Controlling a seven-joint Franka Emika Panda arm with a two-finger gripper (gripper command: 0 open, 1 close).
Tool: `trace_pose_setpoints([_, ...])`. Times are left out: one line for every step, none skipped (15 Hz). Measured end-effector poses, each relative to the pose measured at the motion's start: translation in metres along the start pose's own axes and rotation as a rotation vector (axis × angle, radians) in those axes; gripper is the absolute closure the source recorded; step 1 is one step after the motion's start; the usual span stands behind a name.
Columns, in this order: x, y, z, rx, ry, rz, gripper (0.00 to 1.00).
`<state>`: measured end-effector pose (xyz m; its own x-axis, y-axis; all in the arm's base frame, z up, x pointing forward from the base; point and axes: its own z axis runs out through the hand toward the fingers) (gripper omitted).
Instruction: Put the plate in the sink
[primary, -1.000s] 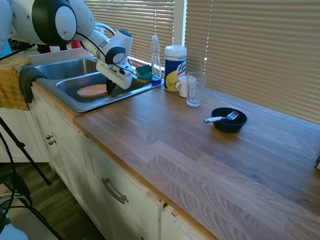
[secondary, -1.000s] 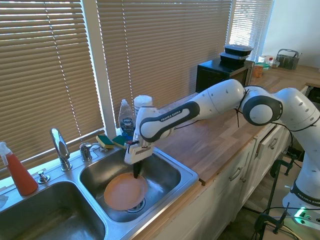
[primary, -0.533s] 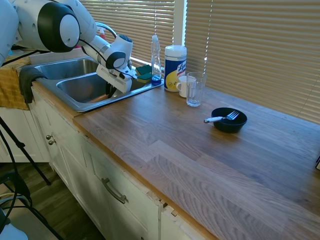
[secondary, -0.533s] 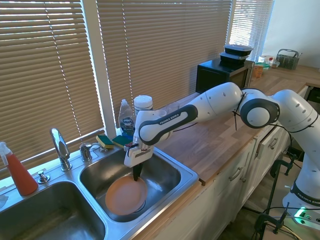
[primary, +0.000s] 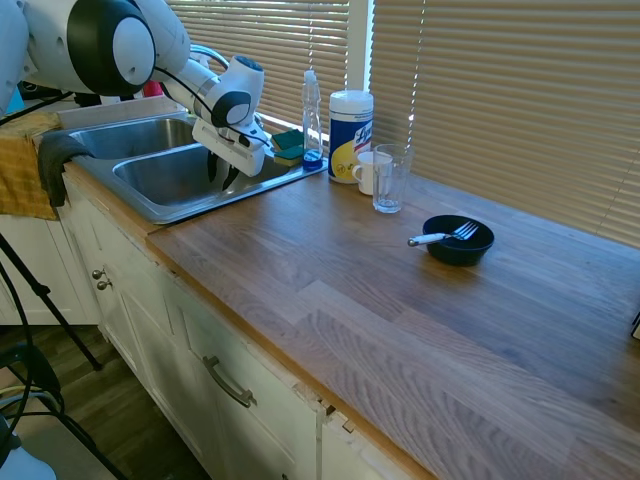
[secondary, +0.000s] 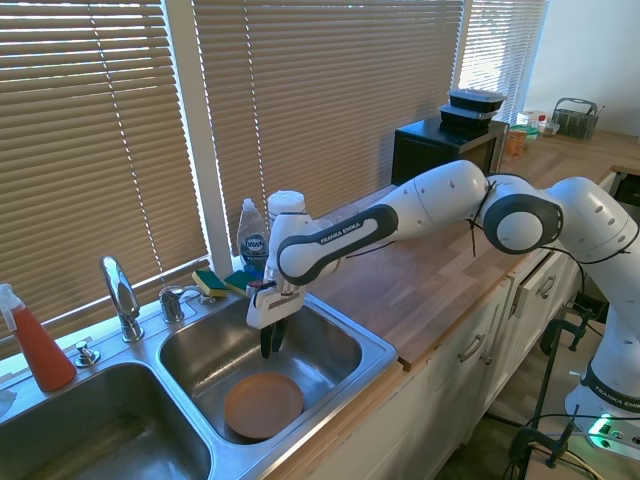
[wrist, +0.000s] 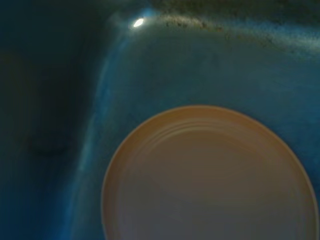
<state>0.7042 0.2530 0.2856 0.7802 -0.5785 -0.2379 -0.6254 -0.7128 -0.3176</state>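
Plate: the round, shallow salmon-orange plate (secondary: 263, 404) lies on the floor of the right-hand basin of the double stainless steel sink (secondary: 372, 347), the basin next to the wooden worktop (primary: 400, 300), toward that basin's front wall.
Pincer: the white arm's pincer (secondary: 270, 346) hangs above the basin, over the plate's far side, its two dark fingers parted a little with nothing between them. It is clear of the plate.
Progress: by the look of it, the plate is in and the job is all but done.
Risk: the fingers sit above the basin rim, clear of the steel wall. A dip downward could catch the plate's rim and tip or skid it.
Orientation: the plate rests face up, apparently flat, rim uppermost. Being round, it has no long axis and points no particular way.
Wrist view: the plate (wrist: 210, 175) fills the lower part, basin steel around it.
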Motion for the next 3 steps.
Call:
trace_pose_setpoints([-0.006,0.0,-0.011,0.0,0.004,-0.003,0.0])
trace_pose_setpoints([-0.013,0.002,-0.022,-0.002,0.007,-0.004,0.0])
trace_pose_setpoints([-0.02,0.005,-0.031,-0.007,0.01,-0.006,0.0])
